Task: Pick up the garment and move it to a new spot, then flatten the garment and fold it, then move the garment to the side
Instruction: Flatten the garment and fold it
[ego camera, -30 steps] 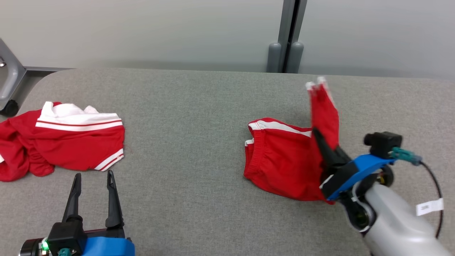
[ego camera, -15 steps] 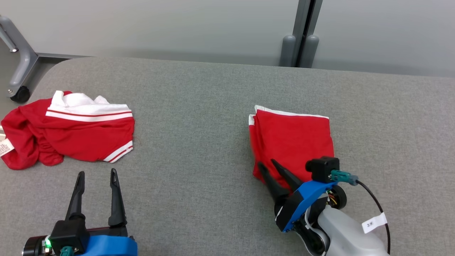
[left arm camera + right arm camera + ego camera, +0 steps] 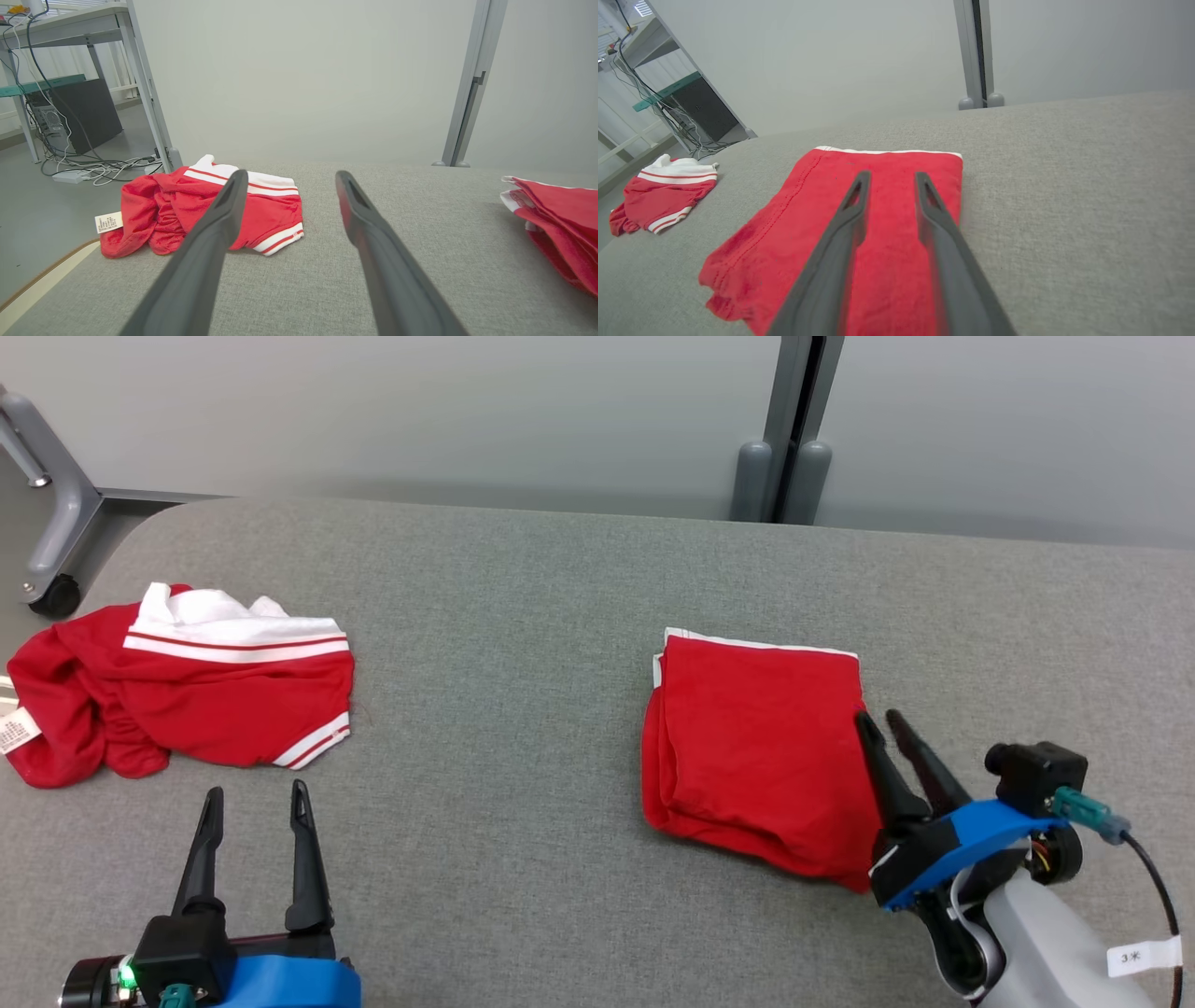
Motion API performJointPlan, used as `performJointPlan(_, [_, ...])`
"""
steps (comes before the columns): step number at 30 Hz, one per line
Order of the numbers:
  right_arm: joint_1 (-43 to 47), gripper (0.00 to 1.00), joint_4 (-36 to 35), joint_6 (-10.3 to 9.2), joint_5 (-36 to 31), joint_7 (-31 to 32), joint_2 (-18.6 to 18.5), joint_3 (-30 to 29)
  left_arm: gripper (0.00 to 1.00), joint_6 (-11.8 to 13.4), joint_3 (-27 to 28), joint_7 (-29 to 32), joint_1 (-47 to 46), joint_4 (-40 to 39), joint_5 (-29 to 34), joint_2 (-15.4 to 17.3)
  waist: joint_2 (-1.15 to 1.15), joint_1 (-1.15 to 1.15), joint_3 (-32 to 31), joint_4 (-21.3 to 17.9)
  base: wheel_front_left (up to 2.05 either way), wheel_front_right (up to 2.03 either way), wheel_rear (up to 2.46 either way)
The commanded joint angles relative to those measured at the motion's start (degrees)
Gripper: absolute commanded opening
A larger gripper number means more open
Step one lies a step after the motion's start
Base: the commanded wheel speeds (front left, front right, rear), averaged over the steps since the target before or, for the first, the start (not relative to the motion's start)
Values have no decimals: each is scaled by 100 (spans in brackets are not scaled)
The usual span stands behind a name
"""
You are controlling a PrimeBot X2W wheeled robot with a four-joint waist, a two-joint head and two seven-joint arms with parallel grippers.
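The garment (image 3: pixel 756 747) is red with a thin white edge and lies folded in a rough square on the grey table, right of centre. My right gripper (image 3: pixel 878 719) hovers at its right edge, fingers apart and nothing between them. In the right wrist view the right gripper (image 3: pixel 892 176) points across the garment (image 3: pixel 803 224) just above the cloth. My left gripper (image 3: pixel 257 791) stands open and empty at the lower left, well away from it. In the left wrist view the left gripper (image 3: pixel 292 175) is open, with the garment (image 3: pixel 560 205) at the far right.
A second, crumpled red and white garment (image 3: pixel 187 700) lies at the table's left edge. The grey padded table (image 3: pixel 523 663) stretches between the two. A metal post (image 3: pixel 784 429) stands behind the table, and a frame leg with a caster (image 3: pixel 47 588) at far left.
My right gripper has let go of the lifted flap, which now lies flat on the folded garment. That gripper opened and drew back to the garment's right edge. The head camera shifted.
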Motion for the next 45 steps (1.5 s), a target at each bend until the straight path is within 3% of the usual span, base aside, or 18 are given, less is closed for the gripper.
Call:
performJointPlan(1, [68, 0, -12, 3, -55, -17, 17, -1, 100, 9, -20, -15, 1, 8, 20, -7, 0, 0, 2, 7, 0, 0, 0])
performJointPlan(9, [47, 0, 394, 3, -648, -18, 525, 102, 100, -12, -59, -15, -45, 46, 30, -7, 0, 0, 25, 78, 0, 0, 0])
performJointPlan(14, [-43, 0, 726, 3, -752, -18, 815, 671, 100, -16, -112, -15, -85, 68, 21, -7, 0, 0, 45, 156, 0, 0, 0])
performJointPlan(20, [-11, 0, 567, 3, -503, -19, 870, 1634, 100, 2, -90, -15, -76, 120, 36, -6, 0, 0, 31, 169, 0, 0, 0])
performJointPlan(23, [-52, 0, 403, 3, -499, -19, 861, 1643, 100, 2, -28, -15, -16, 128, 67, -7, 0, 0, 12, 87, 0, 0, 0])
performJointPlan(24, [-44, 34, 316, 3, -536, -19, 860, 1530, 100, 3, -23, -15, 13, 124, 98, -9, 0, 0, 0, 51, 0, 0, 0])
performJointPlan(25, [-10, 46, 220, 3, -587, -18, 861, 1409, 100, 10, -3, -15, 33, 130, 103, -8, 0, 0, -19, 14, 0, 0, 0])
performJointPlan(26, [50, 100, 109, 3, -636, -18, 864, 1270, 100, 6, 12, -15, 42, 144, 115, -6, 0, 0, -34, -15, 0, 0, 0])
performJointPlan(38, [922, 100, -1381, 3, -1318, -19, 425, -650, 100, 51, 69, -15, 4, 269, 240, 114, 0, 0, -226, -436, 0, 0, 0])
performJointPlan(45, [1611, 100, -1890, 3, -1880, -19, 501, -1422, 100, 82, -23, -15, 65, 286, 278, 166, 0, 0, -379, -584, 0, 0, 0])
